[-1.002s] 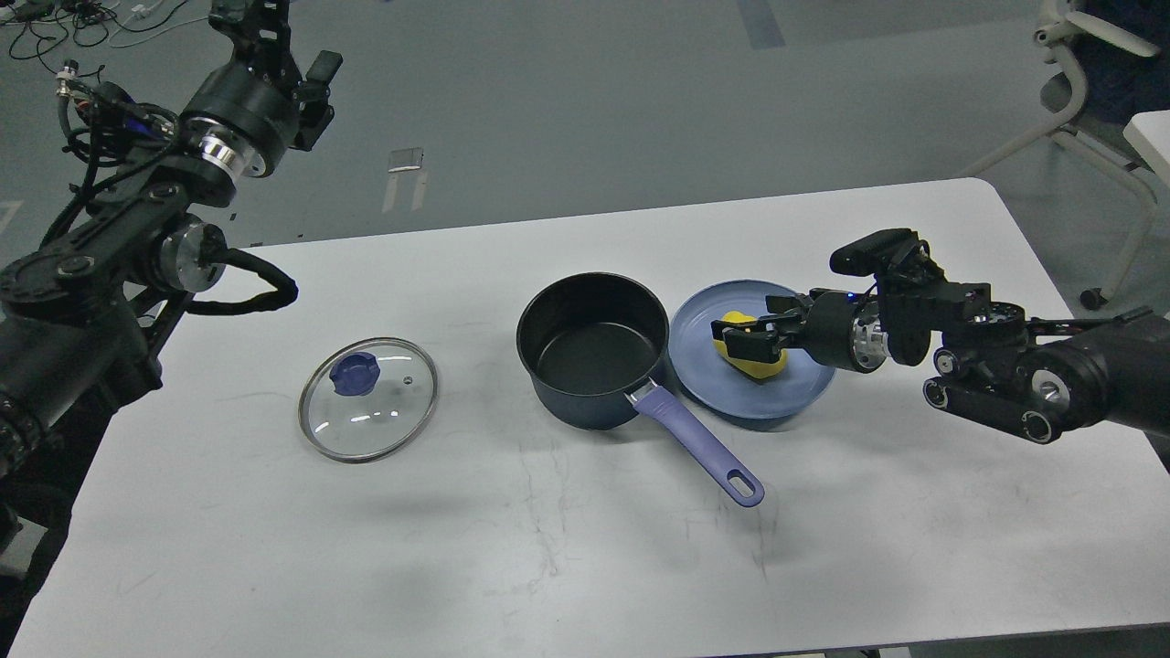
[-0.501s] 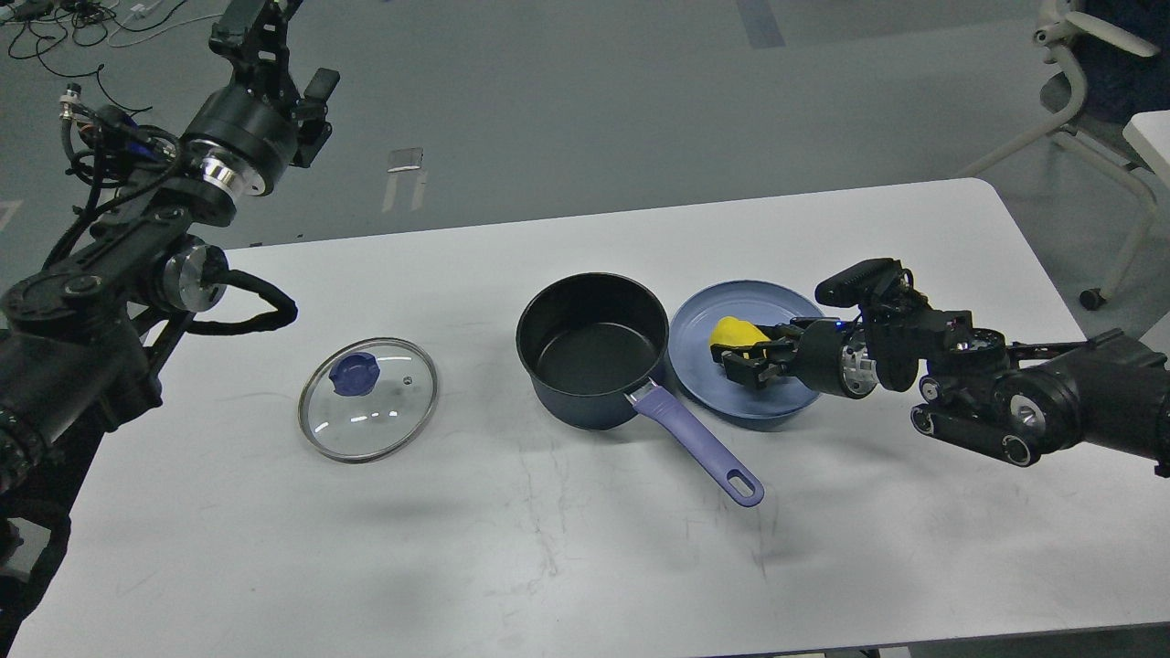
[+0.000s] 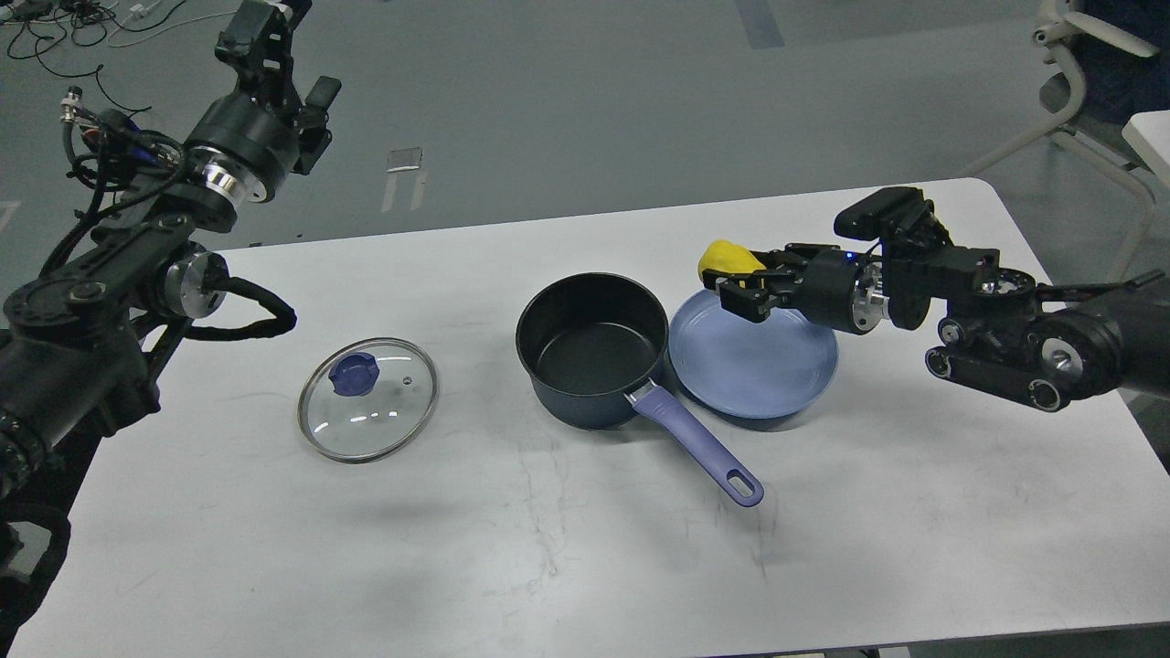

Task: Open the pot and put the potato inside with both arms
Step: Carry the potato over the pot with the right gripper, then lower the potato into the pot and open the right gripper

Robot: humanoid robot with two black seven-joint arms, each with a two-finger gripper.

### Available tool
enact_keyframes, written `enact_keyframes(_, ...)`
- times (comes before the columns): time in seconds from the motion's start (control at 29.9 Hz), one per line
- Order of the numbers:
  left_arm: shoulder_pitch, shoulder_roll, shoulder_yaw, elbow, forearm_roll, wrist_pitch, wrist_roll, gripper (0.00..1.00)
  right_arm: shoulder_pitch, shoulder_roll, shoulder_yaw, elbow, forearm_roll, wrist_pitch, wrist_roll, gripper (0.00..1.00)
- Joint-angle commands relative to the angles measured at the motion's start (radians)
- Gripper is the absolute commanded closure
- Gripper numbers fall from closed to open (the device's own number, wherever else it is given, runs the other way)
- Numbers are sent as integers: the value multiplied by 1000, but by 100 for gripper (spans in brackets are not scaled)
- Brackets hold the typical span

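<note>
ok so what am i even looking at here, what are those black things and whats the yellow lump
This is the view from a humanoid robot's own head, looking down at a white table. The black things are its two arms. The right gripper, coming in from the right, holds the yellow lump, a potato, raised above a blue plate. Beside the plate stands an open dark pot with a purple handle. Its glass lid lies flat on the table to the left. The left gripper is held high at the top left, holding nothing I can see; whether it is open is unclear.
</note>
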Motion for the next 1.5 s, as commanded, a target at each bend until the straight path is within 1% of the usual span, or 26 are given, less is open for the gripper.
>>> enact_keyframes(0.0,-1,-4,-2,0,0,-1,0,2,56,13,1,27,19,6,69,71)
enact_keyframes(0.13,-1,1,-2,0,0,-1,0,2,55,105,-13,-10,24,15,74,71)
enact_keyframes(0.2,-1,6,-2,0,0,0,-2,2,44,193,-31,-95,24,15,75,71)
enact_keyframes(0.27,-1,9,-2,0,0,0,-2,2,35,255,-63,-164,24,15,77,71)
enact_keyframes(0.4,-1,12,-2,0,0,0,-2,2,14,336,-73,-241,24,15,77,70)
enact_keyframes(0.47,-1,15,-2,0,0,0,-2,2,9,369,-71,-275,25,15,77,59)
enact_keyframes(0.53,-1,15,-2,0,0,0,-3,2,7,380,-69,-285,27,12,77,53)
enact_keyframes(0.57,-1,15,-2,0,0,0,-2,2,9,391,-66,-283,31,6,77,44)
enact_keyframes(0.6,-1,15,-2,0,0,0,-2,2,9,395,-66,-283,36,4,75,38)
enact_keyframes(0.63,-1,15,-2,0,0,-1,-2,2,12,403,-62,-283,50,1,74,26)
enact_keyframes(0.67,-1,15,-2,0,0,0,-2,2,13,408,-53,-281,64,0,72,11)
enact_keyframes(0.7,-1,15,-2,0,0,0,-2,2,15,409,-48,-278,71,0,71,4)
enact_keyframes(0.73,-1,15,-2,0,0,0,-2,2,20,409,-45,-274,85,0,71,1)
enact_keyframes(1.04,-1,12,-3,-2,-3,-3,-2,2,30,400,-27,-254,136,-2,67,0)
enact_keyframes(1.2,-1,6,-18,-2,-18,-9,3,2,35,356,160,-213,215,3,64,0)
enact_keyframes(1.24,-1,6,-21,-2,-20,-10,5,2,35,333,250,-178,295,10,58,0)
enact_keyframes(1.27,-1,4,-25,-3,-21,-12,6,2,32,319,289,-153,345,12,51,0)
enact_keyframes(1.34,2,-2,-64,-3,-44,-15,12,2,24,261,401,-53,601,14,8,0)
enact_keyframes(1.4,11,-4,-81,-3,-66,-23,14,2,20,231,441,-19,727,14,-9,0)
enact_keyframes(1.44,28,-11,-95,-5,-84,-38,15,2,14,204,472,-2,834,14,-20,0)
enact_keyframes(1.47,37,-19,-101,-6,-92,-46,15,2,9,195,487,1,879,14,-26,0)
